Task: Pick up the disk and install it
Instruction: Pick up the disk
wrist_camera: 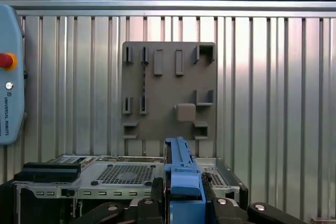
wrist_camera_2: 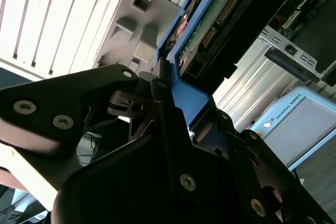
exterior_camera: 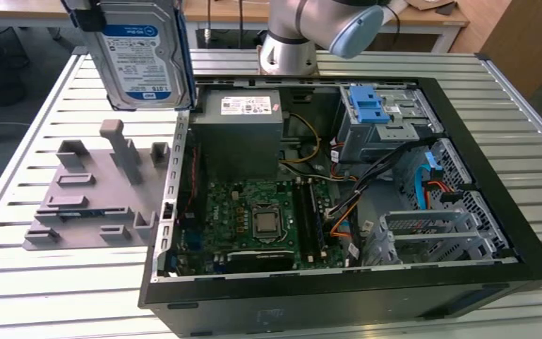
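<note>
The claw (wrist_camera: 182,188) was clamped shut on the disk (exterior_camera: 144,56), pinching its blue carrier (wrist_camera_2: 191,100) by the edges. The disk hung upright, raised clear of the case (exterior_camera: 346,311), near the case wall that faced the grey fixture (exterior_camera: 82,212). It looked stiff, fairly heavy and shock-sensitive. The carrier edges seemed the safe hold, away from the bare circuit board (wrist_camera_2: 215,24).

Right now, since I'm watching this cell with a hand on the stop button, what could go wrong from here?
1. The fingers pinch the disk by its blue carrier end, upright and high over the table by the fixture plate; a slip could drop it onto the plate's posts.
2. Loose cables cross beside the drive cage and may snag the disk there.
</note>
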Tool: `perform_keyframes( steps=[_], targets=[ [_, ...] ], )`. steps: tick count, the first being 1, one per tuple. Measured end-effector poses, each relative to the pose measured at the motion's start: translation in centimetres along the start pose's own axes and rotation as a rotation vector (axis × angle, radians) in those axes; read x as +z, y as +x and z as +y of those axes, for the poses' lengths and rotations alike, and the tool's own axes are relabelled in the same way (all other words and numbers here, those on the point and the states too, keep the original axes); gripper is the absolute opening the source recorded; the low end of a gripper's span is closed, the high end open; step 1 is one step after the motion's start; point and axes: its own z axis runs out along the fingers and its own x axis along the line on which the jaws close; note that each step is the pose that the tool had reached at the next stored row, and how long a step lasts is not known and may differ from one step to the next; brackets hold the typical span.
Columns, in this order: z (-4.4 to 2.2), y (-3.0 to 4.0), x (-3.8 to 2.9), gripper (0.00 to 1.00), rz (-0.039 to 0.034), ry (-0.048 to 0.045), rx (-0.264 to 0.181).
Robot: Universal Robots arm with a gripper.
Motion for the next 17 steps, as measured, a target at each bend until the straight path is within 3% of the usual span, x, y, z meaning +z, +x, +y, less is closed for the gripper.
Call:
perform_keyframes(
  steps=[11,17],
  targets=[
    [-1.65,0.41,0.01,0.36,0.0001,-0.0001,0.000],
    [-2.19,0.65,0.02,0.36,0.0000,0.0000,0.000]
  ],
)
